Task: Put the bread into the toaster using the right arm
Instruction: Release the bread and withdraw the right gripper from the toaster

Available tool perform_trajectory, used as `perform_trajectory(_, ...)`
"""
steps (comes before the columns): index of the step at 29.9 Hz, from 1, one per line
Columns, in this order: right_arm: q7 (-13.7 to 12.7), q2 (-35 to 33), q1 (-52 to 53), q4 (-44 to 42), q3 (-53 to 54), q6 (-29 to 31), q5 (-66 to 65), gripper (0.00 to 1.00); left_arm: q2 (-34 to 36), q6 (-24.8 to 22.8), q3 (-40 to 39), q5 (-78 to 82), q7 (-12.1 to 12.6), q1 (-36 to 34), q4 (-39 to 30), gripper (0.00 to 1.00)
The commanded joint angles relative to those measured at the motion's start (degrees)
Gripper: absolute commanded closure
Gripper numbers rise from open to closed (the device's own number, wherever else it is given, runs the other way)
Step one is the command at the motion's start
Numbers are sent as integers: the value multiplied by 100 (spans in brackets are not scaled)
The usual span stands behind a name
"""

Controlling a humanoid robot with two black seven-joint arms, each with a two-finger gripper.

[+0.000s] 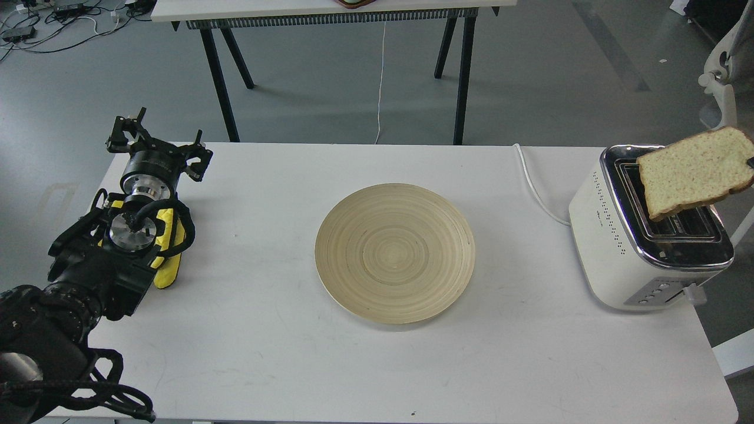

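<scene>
The bread (695, 172), a pale speckled slice with a brown crust, hangs tilted in the air over the toaster's (612, 247) chrome top. Its lower left corner is just above the slots. The cream-white toaster stands at the table's right end. Only a black fingertip of my right gripper (750, 160) shows at the frame's right edge, clamped on the bread's right side; the rest of the right arm is out of view. My left gripper (159, 147) rests at the table's far left with its fingers apart and holds nothing.
A round bamboo plate (394, 252) lies bare in the middle of the white table (265, 353). The toaster's white cord (536, 188) runs off the back edge. A yellow part (168, 253) is mounted on my left arm. A second table (330, 12) stands behind.
</scene>
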Motion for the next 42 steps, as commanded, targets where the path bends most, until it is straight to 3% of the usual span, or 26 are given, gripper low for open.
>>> perform_trajectory(1,-1,-45,-17,-3,-28,0,17,99,0,0,0,0,0,-1,0,0)
perform_trajectory(12,-1,-2,-158,-20,-116,0,8,97,0,0,0,0,0,-1,0,0)
perform_trajectory(18,-1,121,-88,6,-36,0,8,65,0,0,0,0,0,-1,0,0)
perform_trajectory(22,-1,305,-53,15,-28,0,0,30,0,0,0,0,0,-10,0,0)
perform_trajectory(36,-1,982,492,331,-36,0,17,8,0,0,0,0,0,-1,0,0)
perform_trajectory(42,-1,1781,1142,331,165,0,341,5,0,0,0,0,0,-1,0,0)
